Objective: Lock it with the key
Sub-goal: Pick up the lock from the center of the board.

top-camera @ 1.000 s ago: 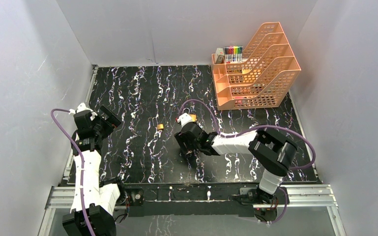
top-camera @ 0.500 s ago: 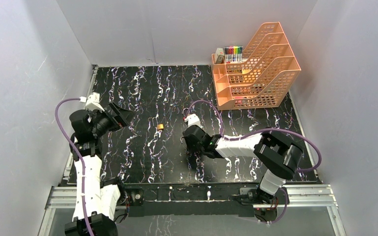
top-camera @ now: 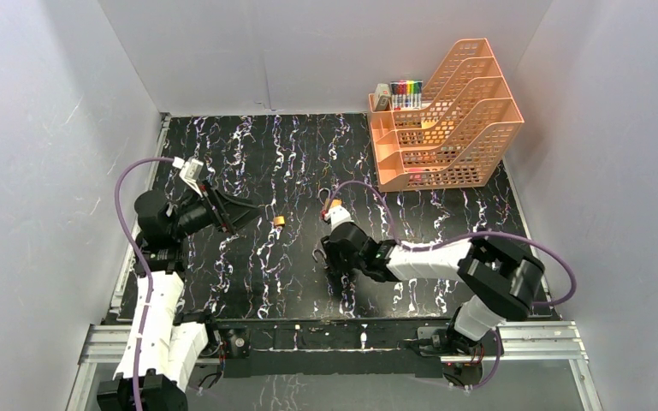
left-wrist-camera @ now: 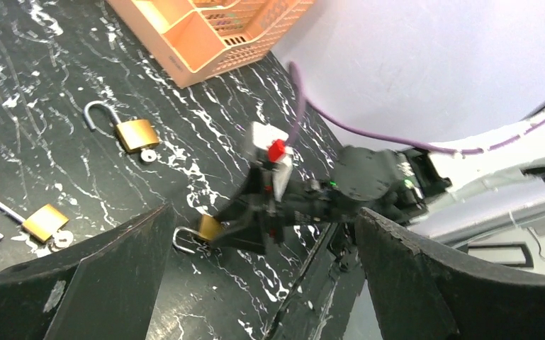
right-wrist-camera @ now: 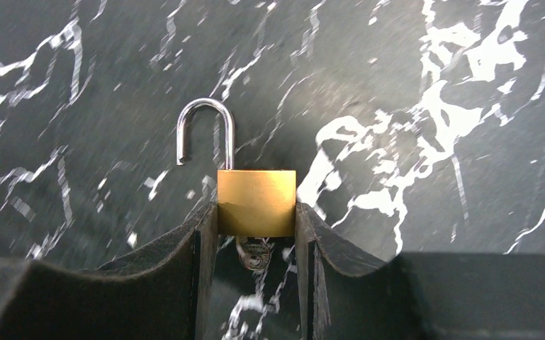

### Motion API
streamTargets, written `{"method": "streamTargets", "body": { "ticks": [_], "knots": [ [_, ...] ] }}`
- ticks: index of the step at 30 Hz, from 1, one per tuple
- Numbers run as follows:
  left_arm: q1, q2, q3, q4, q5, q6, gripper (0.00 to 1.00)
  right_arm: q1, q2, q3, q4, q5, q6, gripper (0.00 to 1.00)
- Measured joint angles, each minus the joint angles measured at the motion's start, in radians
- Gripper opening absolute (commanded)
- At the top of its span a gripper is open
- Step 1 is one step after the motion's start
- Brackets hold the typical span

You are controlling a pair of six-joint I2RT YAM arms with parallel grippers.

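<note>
Brass padlock is in the right claw, near the middle of the tabletop. Both fingers pinch the lower half of the body, so the claw is closed down to body width. Shackle is swung open, with the free leg out of its hole and pointing back toward the wrist. Key is in the keyway at the bottom end, tucked between the fingers and mostly hidden. Can't tell whether the lock is lifted or resting on the tabletop.

Judged step: the grasp is made; what's left is closing the shackle and turning the key.
- Grip leaves the shackle clear, which is good.
- The key end is boxed in by the fingers. The right wrist probably has to raise and tilt the lock so the key faces the other arm.
- Swing the free leg over its hole before pressing.
- Press along the shackle legs. An off-axis push will likely slide the smooth brass out of the pads.
- Right side should only brace, not regrip.

Left claw is spread wide, holds nothing, and hovers above the tabletop aimed at the right claw. It is the obvious candidate for the key turn.

A second padlock and a third padlock lie nearby, also unlocked. The left claw should stay off them on approach. The orange letter tray is well apart at the back right.
</note>
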Motion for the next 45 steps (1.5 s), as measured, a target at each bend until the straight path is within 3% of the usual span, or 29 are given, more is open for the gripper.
{"method": "streamTargets", "body": {
  "ticks": [9,14,17,26,34,42,45],
  "knots": [
    [-0.054,0.143,-0.063,0.109,-0.099,-0.111,0.90,0.006,-0.295,-0.051,-0.049,-0.246,-0.076,0.42],
    [-0.283,0.230,-0.033,0.089,-0.128,-0.090,0.86,0.006,-0.416,-0.027,-0.108,-0.308,-0.111,0.43],
    [-0.377,0.282,0.013,0.048,-0.107,-0.039,0.90,0.006,-0.439,-0.004,-0.150,-0.321,-0.124,0.43],
    [-0.399,0.247,0.073,0.011,0.073,0.065,0.94,0.006,-0.511,0.028,-0.256,-0.340,-0.146,0.44],
    [-0.465,0.264,0.077,-0.005,0.089,0.096,0.95,0.006,-0.546,0.134,-0.292,-0.370,-0.179,0.45],
    [-0.550,0.276,0.114,-0.120,0.055,0.185,0.91,0.006,-0.542,0.186,-0.303,-0.369,-0.212,0.46],
    [-0.561,0.276,0.119,-0.137,0.046,0.202,0.83,0.006,-0.528,0.190,-0.314,-0.369,-0.220,0.46]
  ]
}}
